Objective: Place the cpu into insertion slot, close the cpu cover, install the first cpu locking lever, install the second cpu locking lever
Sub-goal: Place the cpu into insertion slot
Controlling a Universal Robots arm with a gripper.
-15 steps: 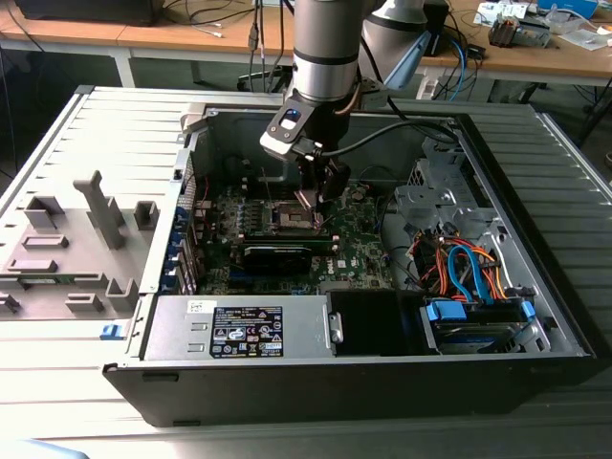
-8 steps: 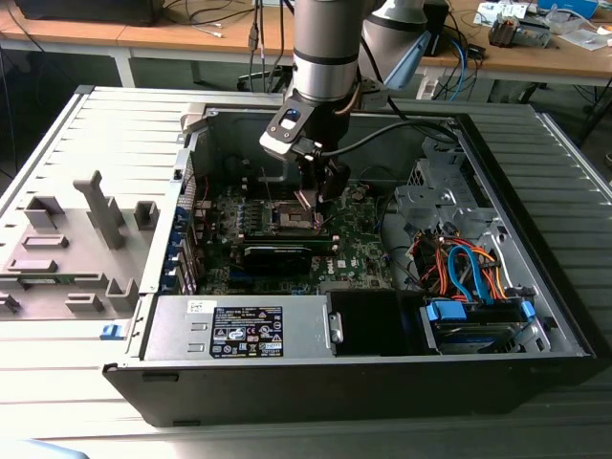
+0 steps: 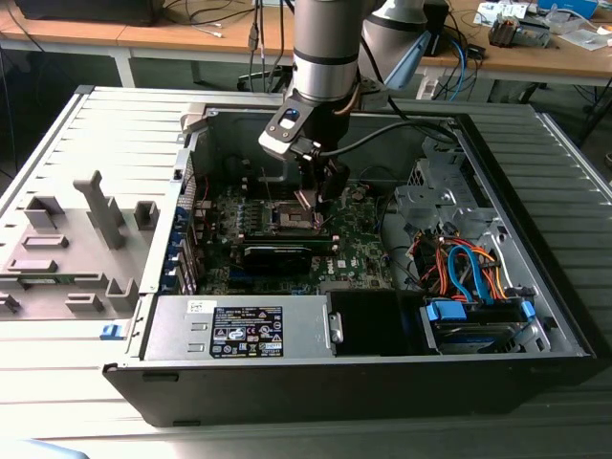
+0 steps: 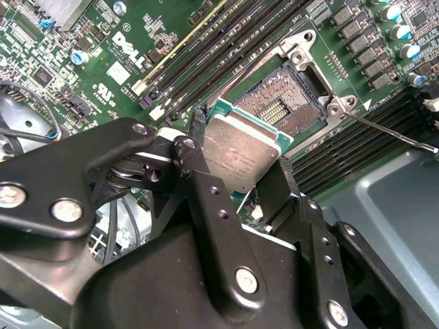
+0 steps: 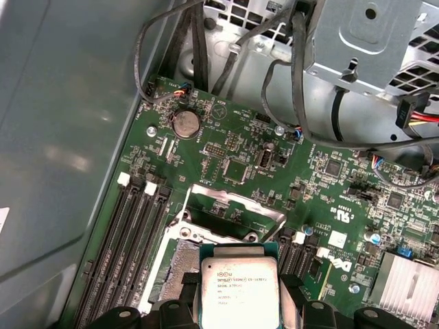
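Observation:
My gripper (image 4: 236,175) is shut on the cpu (image 4: 241,145), a silvery-grey square chip with a green edge, one black finger (image 4: 195,164) on each side. The cpu (image 5: 238,284) hangs tilted just above the insertion slot (image 4: 282,106), whose gold-pinned centre lies bare. The cpu cover (image 5: 236,205) stands raised at the slot's far edge, its cut-out middle showing green board behind. A thin locking lever (image 4: 396,134) sticks out free beside the slot. In the exterior view the gripper (image 3: 311,196) sits low inside the open case over the slot (image 3: 295,220).
Black memory slots (image 5: 130,240) run beside the slot. Cables (image 5: 302,89) and a metal drive cage (image 5: 363,34) hang close above the board. A power supply (image 3: 239,330) and drive bay (image 3: 478,316) fill the case's front. A grey fixture (image 3: 86,229) stands at the exterior view's left.

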